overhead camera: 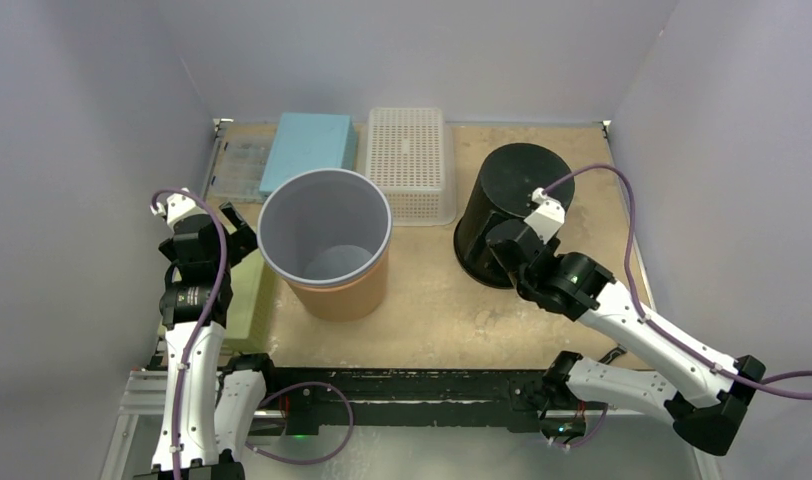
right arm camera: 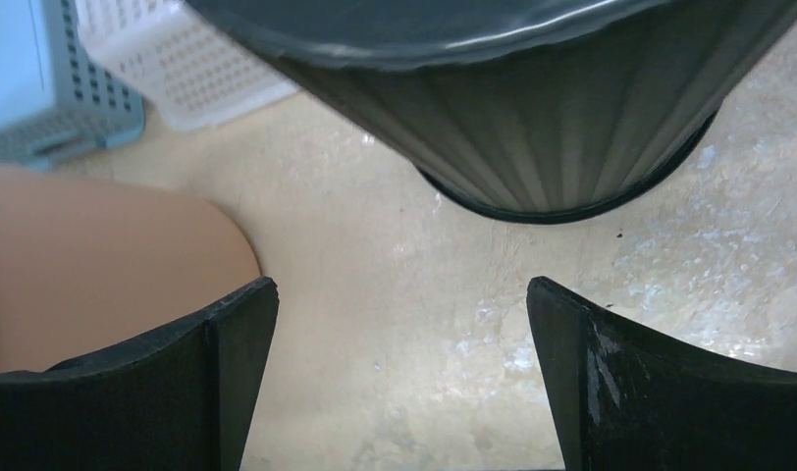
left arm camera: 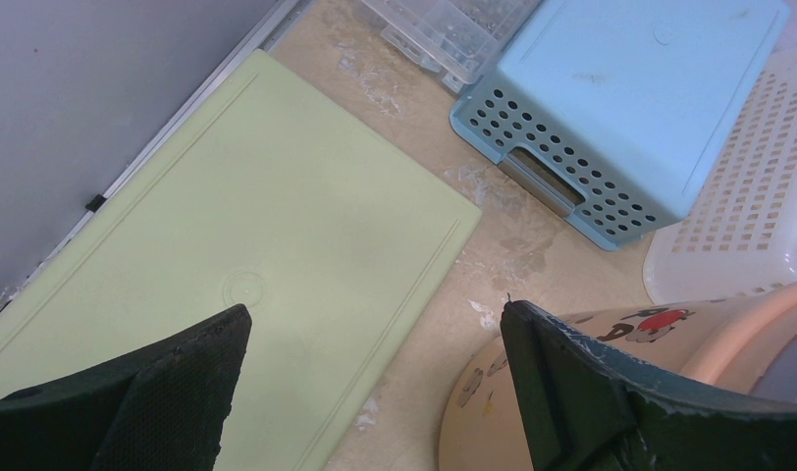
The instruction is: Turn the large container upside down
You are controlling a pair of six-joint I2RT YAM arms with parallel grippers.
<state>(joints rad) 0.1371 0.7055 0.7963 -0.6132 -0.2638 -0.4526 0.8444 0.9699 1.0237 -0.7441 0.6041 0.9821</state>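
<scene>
Left wrist: large container (left arm camera: 478,402) mostly off-frame

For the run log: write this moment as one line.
tan bucket: upright, untouched | black bin: upside down | left fingers: open, empty | right fingers: open, empty

The large container (overhead camera: 342,295) is peach-tan outside and grey inside, with a small red-and-black cartoon print on its wall. The bin (overhead camera: 512,190) is black, with fine vertical ribs. The light blue basket (overhead camera: 307,150) has rows of round holes, and the white basket (overhead camera: 410,160) has a square grid. The other basket is pale green. The counter (overhead camera: 432,310) is mottled beige with whitish scuffs.
</scene>
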